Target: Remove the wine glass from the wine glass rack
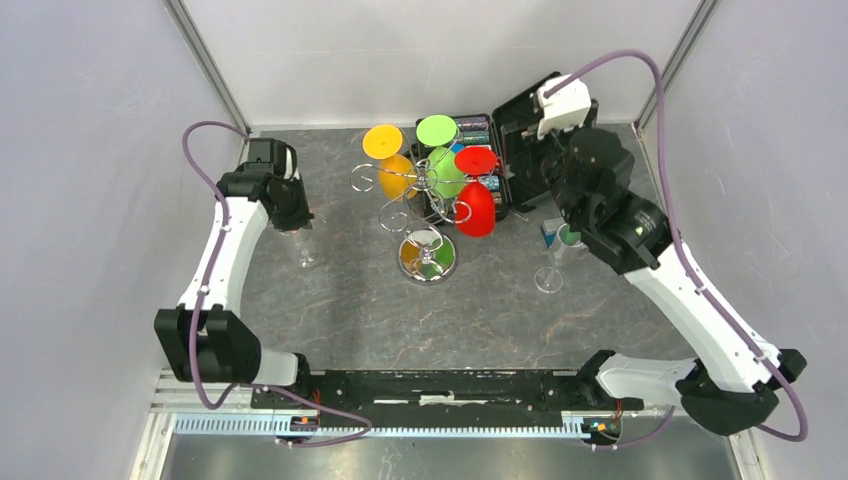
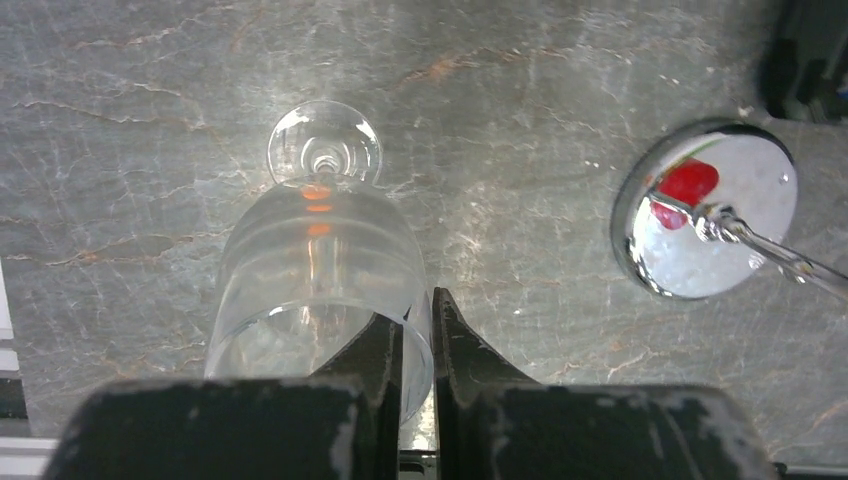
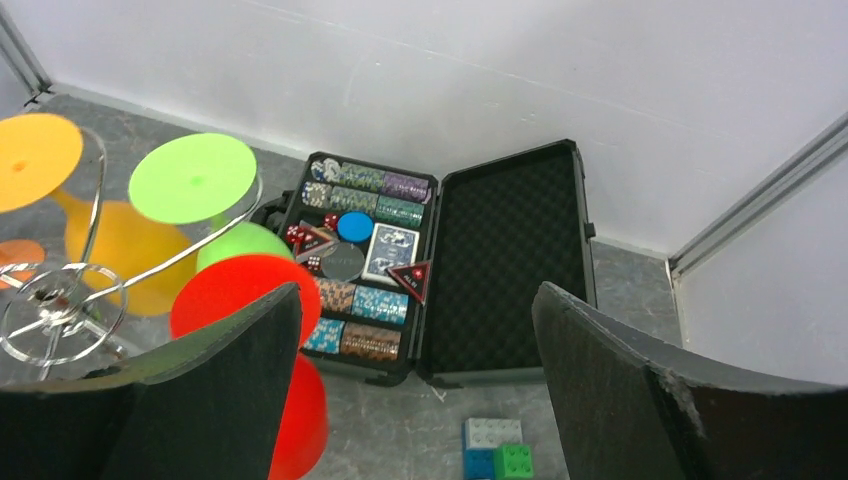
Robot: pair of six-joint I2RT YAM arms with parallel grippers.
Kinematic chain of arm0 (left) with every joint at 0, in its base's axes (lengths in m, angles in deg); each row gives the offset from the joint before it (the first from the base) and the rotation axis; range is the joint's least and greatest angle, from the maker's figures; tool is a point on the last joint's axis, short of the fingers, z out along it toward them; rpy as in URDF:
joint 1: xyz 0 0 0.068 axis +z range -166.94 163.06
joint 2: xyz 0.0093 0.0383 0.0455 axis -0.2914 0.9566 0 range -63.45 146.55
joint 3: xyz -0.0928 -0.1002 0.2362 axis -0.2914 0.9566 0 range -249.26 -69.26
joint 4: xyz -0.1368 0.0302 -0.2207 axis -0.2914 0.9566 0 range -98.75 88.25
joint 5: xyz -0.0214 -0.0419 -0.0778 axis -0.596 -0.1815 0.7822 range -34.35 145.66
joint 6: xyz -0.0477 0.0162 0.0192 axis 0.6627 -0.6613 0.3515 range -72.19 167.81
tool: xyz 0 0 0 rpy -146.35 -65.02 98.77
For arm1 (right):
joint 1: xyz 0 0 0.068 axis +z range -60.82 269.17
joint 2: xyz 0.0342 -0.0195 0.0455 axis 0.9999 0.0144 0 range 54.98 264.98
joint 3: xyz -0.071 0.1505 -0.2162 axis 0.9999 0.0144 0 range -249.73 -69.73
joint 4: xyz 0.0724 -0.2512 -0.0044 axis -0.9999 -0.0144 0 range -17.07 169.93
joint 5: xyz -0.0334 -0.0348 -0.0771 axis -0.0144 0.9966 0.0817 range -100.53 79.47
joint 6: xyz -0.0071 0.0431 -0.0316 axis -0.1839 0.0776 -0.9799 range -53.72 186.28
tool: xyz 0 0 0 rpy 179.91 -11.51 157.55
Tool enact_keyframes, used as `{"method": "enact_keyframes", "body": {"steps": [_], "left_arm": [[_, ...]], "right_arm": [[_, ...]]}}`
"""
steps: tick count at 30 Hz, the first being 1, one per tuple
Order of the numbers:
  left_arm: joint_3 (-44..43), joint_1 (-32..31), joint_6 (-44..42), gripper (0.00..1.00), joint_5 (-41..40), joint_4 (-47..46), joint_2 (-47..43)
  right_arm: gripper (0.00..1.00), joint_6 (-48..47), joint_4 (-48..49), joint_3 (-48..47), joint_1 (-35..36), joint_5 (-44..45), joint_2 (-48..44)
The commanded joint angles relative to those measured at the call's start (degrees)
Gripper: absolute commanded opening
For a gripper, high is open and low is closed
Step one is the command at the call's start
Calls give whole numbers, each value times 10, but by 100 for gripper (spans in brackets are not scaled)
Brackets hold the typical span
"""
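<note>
Grey veined stone tabletop (image 1: 330, 310) enclosed by plain white walls, seen from above with two robot arms mounted at its near edge.

At the centre stands the chrome wine glass rack (image 1: 428, 258), with a round mirrored base, a central pole and curled wire arms. Three plastic glasses hang upside down from it: an orange wine glass (image 1: 397, 175) at the left, a green wine glass (image 1: 447, 172) in the middle and a red wine glass (image 1: 476, 208) at the right. Just behind the rack, an open black case (image 3: 505, 265) holds poker chips (image 3: 365, 300), cards and dice.

To the left of the rack and well apart from it is a clear wine glass (image 2: 320, 270), upright with its foot down by the table. Whether the foot touches the surface cannot be told. The left gripper (image 2: 418, 340) pinches the rim of its bowl, with the fingers (image 2: 385, 360) pressed together on the glass wall, one inside and one outside.

The right gripper (image 3: 418, 300) hangs above the table in front of the case, near the red glass, with its jaws spread wide and nothing between them. Below that arm, a second clear glass (image 1: 548, 272) stands on the table beside blue and green toy bricks (image 3: 495, 450).
</note>
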Motion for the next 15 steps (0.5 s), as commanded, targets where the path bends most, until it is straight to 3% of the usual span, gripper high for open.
{"method": "enact_keyframes", "body": {"steps": [1, 7, 12, 15], "left_arm": [[-20, 20, -22, 2, -22, -31, 15], [-15, 65, -22, 2, -35, -53, 37], [7, 82, -26, 2, -28, -68, 43], [14, 88, -23, 16, -33, -77, 40]], "right_arm": [[89, 27, -10, -51, -67, -133, 27], [90, 113, 11, -64, -193, -308, 56], [90, 208, 60, -18, -318, -475, 55], [91, 263, 99, 20, -366, -550, 53]]}}
